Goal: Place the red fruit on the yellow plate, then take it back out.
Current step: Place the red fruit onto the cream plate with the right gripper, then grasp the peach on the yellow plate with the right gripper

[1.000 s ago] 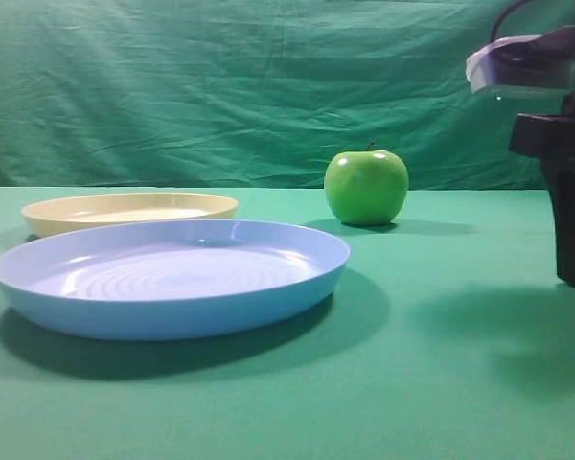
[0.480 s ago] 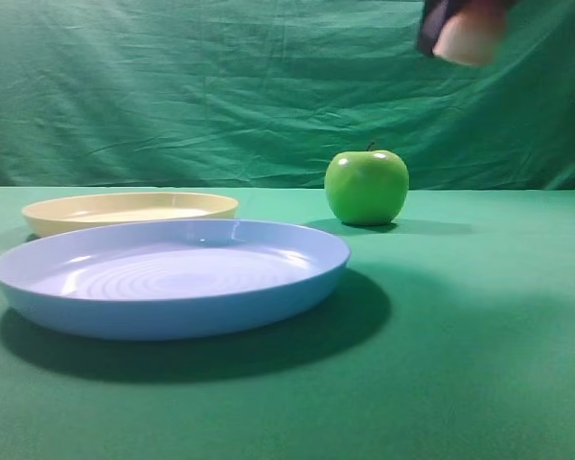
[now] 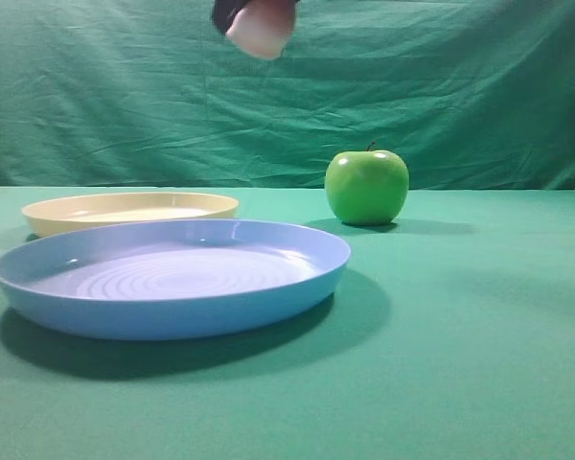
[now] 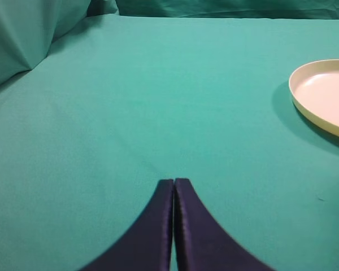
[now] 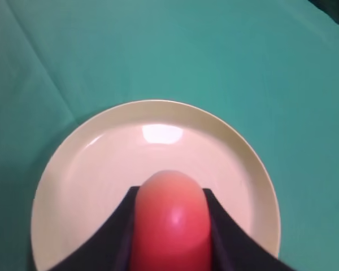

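The red fruit, gripped by the right tool, seemingly hangs above one yellow plate; left tool closed.

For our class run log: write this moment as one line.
right gripper: shut on red fruit, above yellow plate | left gripper: shut, empty | fruit not yet placed

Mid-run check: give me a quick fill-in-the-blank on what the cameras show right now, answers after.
1. The right gripper is shut on the red ____.
2. In the right wrist view, the round thing directly below the held fruit is the yellow ____.
3. The left gripper is shut and holds ____.
4. The green apple sits on the cloth, right of the ____ plate in the exterior high view.

Missing words: fruit; plate; nothing; blue
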`<state>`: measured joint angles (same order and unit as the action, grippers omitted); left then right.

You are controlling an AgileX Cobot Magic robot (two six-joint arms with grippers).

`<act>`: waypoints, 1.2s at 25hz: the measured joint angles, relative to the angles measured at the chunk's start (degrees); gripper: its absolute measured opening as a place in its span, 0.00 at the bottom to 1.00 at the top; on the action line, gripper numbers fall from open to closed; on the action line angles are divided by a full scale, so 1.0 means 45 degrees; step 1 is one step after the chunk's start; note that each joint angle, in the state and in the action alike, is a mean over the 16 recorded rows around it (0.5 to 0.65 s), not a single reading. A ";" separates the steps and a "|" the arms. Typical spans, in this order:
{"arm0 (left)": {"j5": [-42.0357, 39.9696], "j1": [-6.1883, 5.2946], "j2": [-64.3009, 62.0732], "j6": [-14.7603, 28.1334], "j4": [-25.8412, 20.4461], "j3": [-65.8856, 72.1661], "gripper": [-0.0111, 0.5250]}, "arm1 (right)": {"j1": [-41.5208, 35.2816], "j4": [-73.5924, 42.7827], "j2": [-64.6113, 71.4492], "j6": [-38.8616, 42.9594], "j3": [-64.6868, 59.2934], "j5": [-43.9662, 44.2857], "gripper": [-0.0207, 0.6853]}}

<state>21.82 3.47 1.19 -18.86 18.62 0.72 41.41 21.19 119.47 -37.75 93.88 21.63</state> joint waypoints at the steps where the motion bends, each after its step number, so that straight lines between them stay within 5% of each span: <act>1: 0.0000 0.0000 0.0000 -0.0002 0.0000 0.0000 0.02 | 0.0088 0.0006 0.0325 -0.0054 0.0169 -0.0185 0.37; 10: 0.0000 0.0000 0.0000 -0.0015 0.0000 0.0000 0.02 | 0.0324 -0.0158 0.1998 -0.0303 0.1213 -0.0651 0.71; 16: 0.0000 0.0000 0.0000 -0.0020 0.0000 0.0000 0.02 | 0.0202 -0.0582 0.1241 -0.0310 0.1371 0.0673 0.84; 20: 0.0000 0.0000 0.0000 -0.0020 0.0000 0.0000 0.02 | 0.0066 -0.0927 0.0105 -0.0291 0.1442 0.2566 0.76; 30: 0.0000 0.0000 0.0000 -0.0020 0.0000 0.0000 0.02 | -0.0281 -0.1423 -0.3264 0.0449 0.1521 0.8456 0.28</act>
<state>21.82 3.47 1.19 -18.95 18.62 0.72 40.15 14.79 104.79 -35.73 100.72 59.68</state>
